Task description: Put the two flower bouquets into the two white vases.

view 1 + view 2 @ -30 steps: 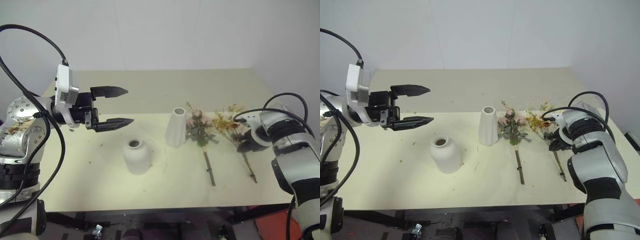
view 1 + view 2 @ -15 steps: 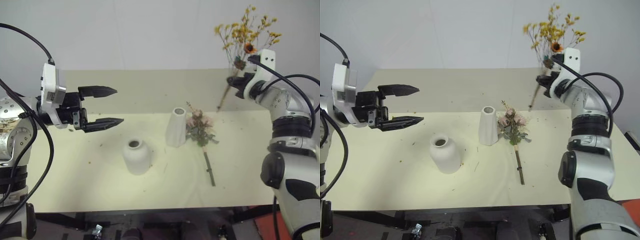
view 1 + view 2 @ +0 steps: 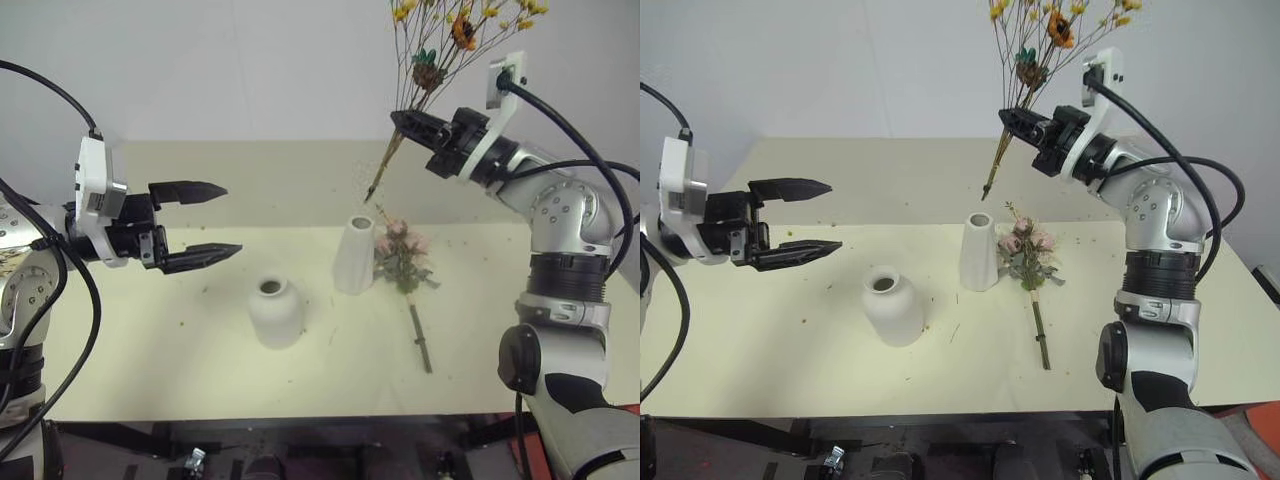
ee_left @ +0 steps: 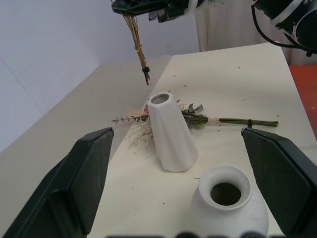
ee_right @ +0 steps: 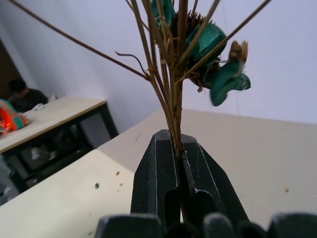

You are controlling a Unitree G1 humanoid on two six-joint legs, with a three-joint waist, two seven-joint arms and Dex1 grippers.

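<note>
Left eye view: short round vase [image 3: 274,311] nearest on counter [image 3: 180,350], rose bouquet [image 3: 402,255] lying beside tall vase [image 3: 352,254], above which right pincer [image 3: 405,122] clamps yellow bouquet [image 3: 450,40], stems angled down toward its mouth; left pincer [image 3: 205,224] open, empty.

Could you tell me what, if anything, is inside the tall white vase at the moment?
No stems stand in the tall white vase; its mouth looks open. The yellow bouquet hangs above in the right gripper, and the rose bouquet lies beside it. The vase's depths are hidden.
</note>
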